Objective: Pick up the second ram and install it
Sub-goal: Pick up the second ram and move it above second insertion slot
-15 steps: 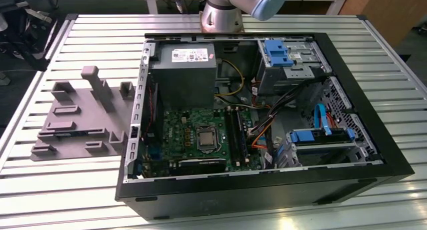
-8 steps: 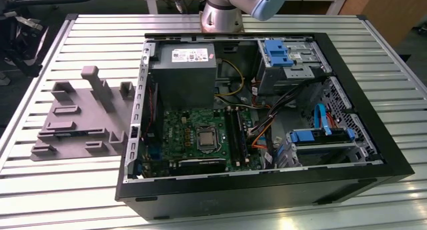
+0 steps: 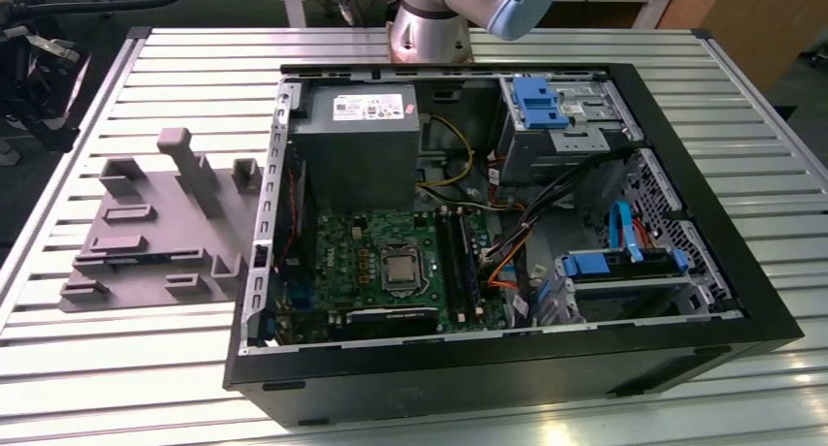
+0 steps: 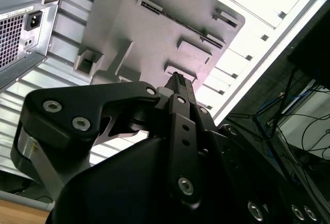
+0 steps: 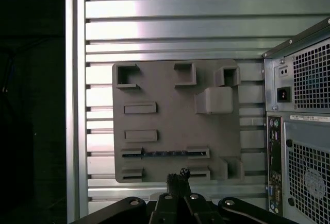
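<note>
The second ram (image 5: 165,153) lay on edge in the grey plastic holder (image 5: 165,87), seated in a long slot between two low brackets in the second row from the holder's edge. In the first wrist view it showed as a thin dark strip with a row of small chips. The pincer (image 5: 178,174) was empty, its two fingers pressed together with no gap between the tips. The tips hung over that same edge of the holder, near the ram's middle but clear of it, with one more row of brackets lying between them and the stick. In the second wrist view the black fingers (image 4: 178,92) showed from the side as one narrow blade pointing toward the holder, with nothing between the pads.

In the exterior view the holder rested on the slatted aluminium counter (image 3: 143,378), just beside the open computer case (image 3: 518,354) on the exterior view's left. The case lay on its side. Its green motherboard (image 3: 343,257) faced upward, with long black memory slots (image 3: 456,257) beside the processor socket (image 3: 398,269). A grey power supply (image 3: 356,136) sat above the board and blue-tabbed drive cages (image 3: 537,102) stood toward the exterior view's right. The arm (image 3: 433,24) rose from the far side of the counter behind the case.
</note>
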`<move>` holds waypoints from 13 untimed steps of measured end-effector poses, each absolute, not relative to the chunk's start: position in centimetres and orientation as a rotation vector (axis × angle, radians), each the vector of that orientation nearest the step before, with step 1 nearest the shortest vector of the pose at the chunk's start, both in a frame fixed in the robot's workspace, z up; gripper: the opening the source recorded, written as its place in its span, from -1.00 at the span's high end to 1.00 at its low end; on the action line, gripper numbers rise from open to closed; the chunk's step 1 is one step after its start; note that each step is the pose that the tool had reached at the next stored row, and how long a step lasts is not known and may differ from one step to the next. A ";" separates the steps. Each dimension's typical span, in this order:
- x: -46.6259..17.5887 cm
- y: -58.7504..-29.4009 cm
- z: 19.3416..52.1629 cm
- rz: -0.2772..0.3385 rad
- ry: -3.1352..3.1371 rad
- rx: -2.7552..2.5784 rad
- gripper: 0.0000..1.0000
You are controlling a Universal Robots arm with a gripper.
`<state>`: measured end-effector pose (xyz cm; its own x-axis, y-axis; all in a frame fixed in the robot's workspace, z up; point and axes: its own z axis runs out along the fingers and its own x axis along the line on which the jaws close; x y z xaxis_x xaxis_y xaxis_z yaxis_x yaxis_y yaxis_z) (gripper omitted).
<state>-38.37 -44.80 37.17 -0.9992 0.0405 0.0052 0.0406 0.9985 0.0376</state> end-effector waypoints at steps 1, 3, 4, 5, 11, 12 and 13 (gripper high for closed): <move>-38.4 -44.8 37.2 -0.059 -3.136 -0.064 0.79; -38.4 -44.8 37.2 -0.059 -3.136 -0.063 0.79; -38.4 -44.8 37.2 -0.059 -3.136 -0.063 0.79; -38.4 -44.8 37.2 -0.059 -3.136 -0.063 0.79; -38.4 -44.8 37.2 -0.059 -3.136 -0.029 0.79; -38.4 -44.8 37.2 -0.059 -3.136 -0.010 0.79; -38.4 -44.8 37.2 -0.059 -3.136 0.012 0.79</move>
